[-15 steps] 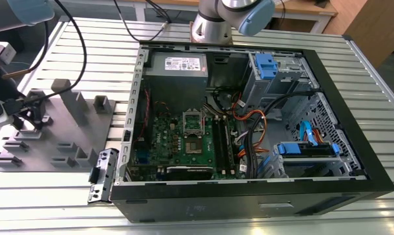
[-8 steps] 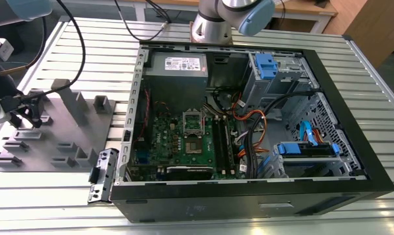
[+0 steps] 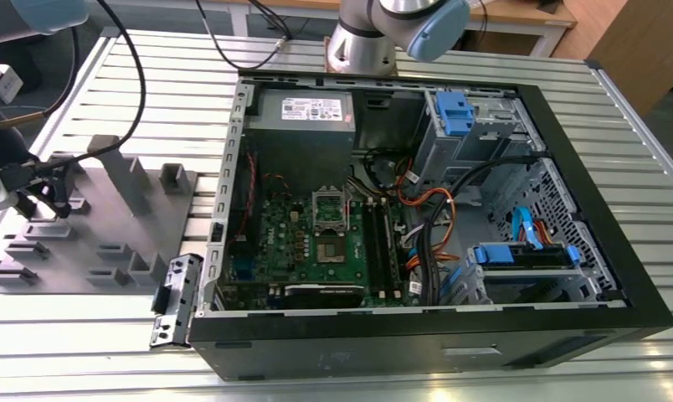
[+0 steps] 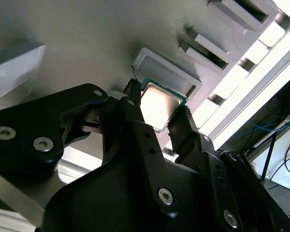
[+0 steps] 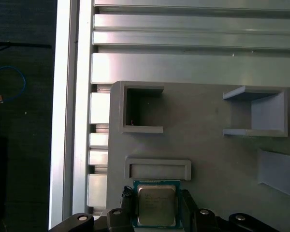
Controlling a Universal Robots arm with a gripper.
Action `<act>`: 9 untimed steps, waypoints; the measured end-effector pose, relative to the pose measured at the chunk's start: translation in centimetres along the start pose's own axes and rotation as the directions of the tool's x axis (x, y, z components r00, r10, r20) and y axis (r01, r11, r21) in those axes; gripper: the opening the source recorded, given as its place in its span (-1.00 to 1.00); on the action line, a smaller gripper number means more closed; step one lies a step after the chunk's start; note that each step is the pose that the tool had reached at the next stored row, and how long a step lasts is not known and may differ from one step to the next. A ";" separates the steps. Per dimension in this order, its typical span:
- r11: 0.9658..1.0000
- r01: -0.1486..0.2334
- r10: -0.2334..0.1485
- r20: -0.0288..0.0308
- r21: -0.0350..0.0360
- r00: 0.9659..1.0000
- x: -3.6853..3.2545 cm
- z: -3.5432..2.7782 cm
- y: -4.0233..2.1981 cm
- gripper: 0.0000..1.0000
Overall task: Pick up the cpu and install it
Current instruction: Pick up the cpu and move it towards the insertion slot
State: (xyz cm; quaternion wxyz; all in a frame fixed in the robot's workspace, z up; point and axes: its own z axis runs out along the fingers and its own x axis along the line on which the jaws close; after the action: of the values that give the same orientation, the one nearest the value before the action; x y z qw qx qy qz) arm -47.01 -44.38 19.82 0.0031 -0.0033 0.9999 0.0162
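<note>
The cpu [image 5: 156, 205], a small silvery square with a green rim, sits between the two black fingers of my gripper [image 5: 156, 209] in both wrist views. The fingers [image 4: 134, 94] press against two opposite edges of the cpu [image 4: 158, 103]. It hangs at or just above the grey plastic tray [image 5: 208, 140], beside a shallow rectangular recess [image 5: 157, 169]. In the exterior view my gripper [image 3: 38, 201] is over the tray [image 3: 102, 226] at the exterior view's left. The green motherboard [image 3: 303, 239] with its metal socket frame [image 3: 330, 209] lies inside the open computer case.
The black computer case [image 3: 426, 327] takes up the middle and right of the slatted metal table [image 3: 158, 75]. Inside are cables, blue drive brackets [image 3: 454, 113] and a power supply [image 3: 303, 110]. Upright blocks [image 3: 130, 176] stand on the tray. A loose metal bracket [image 3: 176, 297] lies by the case.
</note>
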 end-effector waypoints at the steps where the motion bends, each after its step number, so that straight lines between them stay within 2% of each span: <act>1: 1.000 0.000 0.000 0.000 0.000 1.000 0.00 -0.02 0.00 -0.05; 9: 1.000 0.000 0.000 0.000 0.000 1.000 0.00 -0.30 0.01 -0.05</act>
State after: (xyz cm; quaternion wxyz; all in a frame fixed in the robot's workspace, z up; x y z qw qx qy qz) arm -47.01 -44.38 20.13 0.0032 -0.0033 0.9999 0.0163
